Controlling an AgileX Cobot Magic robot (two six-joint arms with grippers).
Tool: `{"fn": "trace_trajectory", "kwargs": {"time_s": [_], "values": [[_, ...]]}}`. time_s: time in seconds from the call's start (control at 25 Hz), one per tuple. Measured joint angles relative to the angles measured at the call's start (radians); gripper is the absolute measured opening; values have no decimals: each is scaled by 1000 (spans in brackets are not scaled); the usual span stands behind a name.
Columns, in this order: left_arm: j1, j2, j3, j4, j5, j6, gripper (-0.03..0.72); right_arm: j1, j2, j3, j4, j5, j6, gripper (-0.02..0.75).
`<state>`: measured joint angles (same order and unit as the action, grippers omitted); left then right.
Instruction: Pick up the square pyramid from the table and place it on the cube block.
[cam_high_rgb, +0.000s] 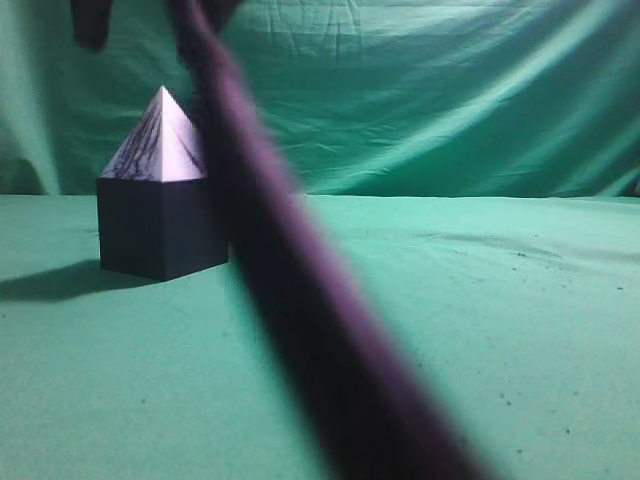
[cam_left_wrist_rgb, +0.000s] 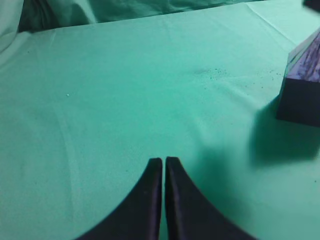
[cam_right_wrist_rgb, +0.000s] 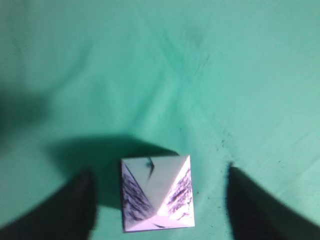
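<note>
The square pyramid, white-lavender with dark streaks, sits upright on the cube block at the left of the table. My right gripper is open just above the pyramid's tip, not touching it. In the right wrist view its two fingers stand wide on either side of the pyramid, and the cube is hidden beneath. My left gripper is shut and empty, low over the cloth. The cube and the pyramid show at its right edge.
A blurred dark arm crosses the exterior view diagonally, close to the camera, just right of the cube. A wrinkled green backdrop hangs behind the table. Dark crumbs speckle the cloth.
</note>
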<state>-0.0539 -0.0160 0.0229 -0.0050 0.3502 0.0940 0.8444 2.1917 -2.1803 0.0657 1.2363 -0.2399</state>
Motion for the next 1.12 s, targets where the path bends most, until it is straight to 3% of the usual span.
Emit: {"fn": "trace_trajectory", "kwargs": {"time_s": [0.2, 0.32, 0.56, 0.76, 1.12], "values": [[0, 0, 0, 0, 0, 0, 0, 0, -95, -62, -4, 14, 95, 149], [0, 0, 0, 0, 0, 0, 0, 0, -195, -40, -38, 24, 127, 0], [0, 0, 0, 0, 0, 0, 0, 0, -472, 197, -92, 30, 159, 0], [0, 0, 0, 0, 0, 0, 0, 0, -696, 502, -98, 26, 204, 0], [0, 0, 0, 0, 0, 0, 0, 0, -1167, 1027, -87, -219, 211, 0]]}}
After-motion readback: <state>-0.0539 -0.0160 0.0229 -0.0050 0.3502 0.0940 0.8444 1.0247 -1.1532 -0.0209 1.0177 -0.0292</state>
